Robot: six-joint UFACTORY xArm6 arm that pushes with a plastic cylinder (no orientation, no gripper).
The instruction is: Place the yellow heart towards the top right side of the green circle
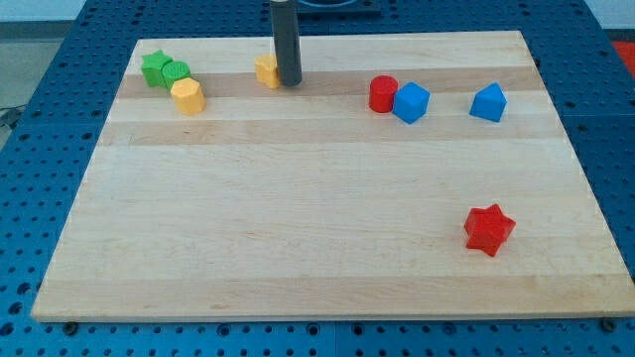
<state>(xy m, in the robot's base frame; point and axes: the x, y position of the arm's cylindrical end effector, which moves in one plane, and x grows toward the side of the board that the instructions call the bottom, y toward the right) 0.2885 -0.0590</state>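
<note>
The yellow heart [266, 70] lies near the view's top, left of centre, partly hidden by my rod. My tip [289, 82] rests right against the heart's right side. The green circle [177, 72] sits at the view's top left, touching a green star [154, 67] on its left and a yellow hexagon [188, 96] just below it. The heart is to the right of the green circle, roughly level with it, about a block's width or two away.
A red cylinder [383, 94] and a blue block [411, 102] touch each other at the top right of centre. A blue triangular block [488, 103] lies further right. A red star [489, 229] sits at the lower right. The wooden board [317, 258] rests on a blue perforated table.
</note>
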